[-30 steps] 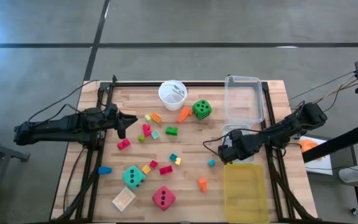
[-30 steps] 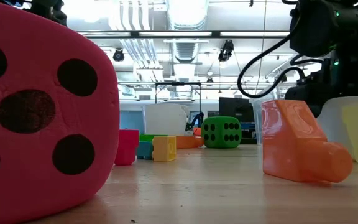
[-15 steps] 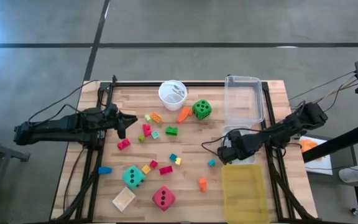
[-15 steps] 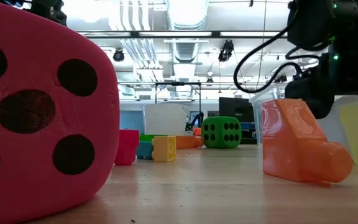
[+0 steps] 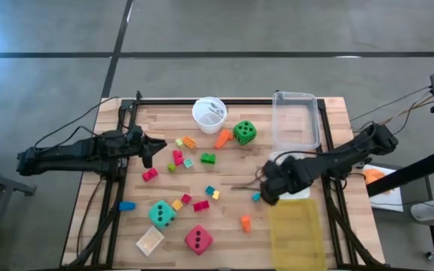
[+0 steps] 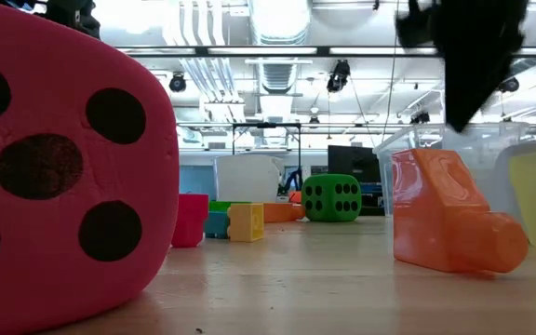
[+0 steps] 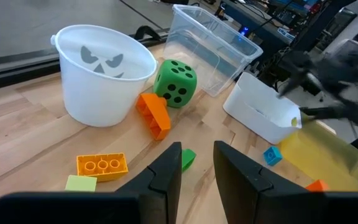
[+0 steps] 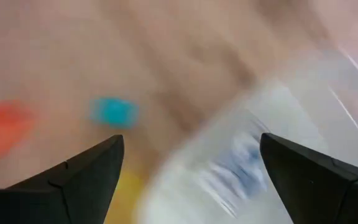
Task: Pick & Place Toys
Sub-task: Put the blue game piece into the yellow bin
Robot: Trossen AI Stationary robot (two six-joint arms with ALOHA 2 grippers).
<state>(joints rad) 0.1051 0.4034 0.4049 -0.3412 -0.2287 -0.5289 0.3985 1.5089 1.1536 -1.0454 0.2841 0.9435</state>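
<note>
Teal block lies just beside the right pincer, whose fingers are spread and empty; a second ago it hung farther back by the yellow bin, so a pick looks near. Farther off stand three dice: teal, red, green. Farthest, the left pincer waits, narrowly parted and empty.
</note>
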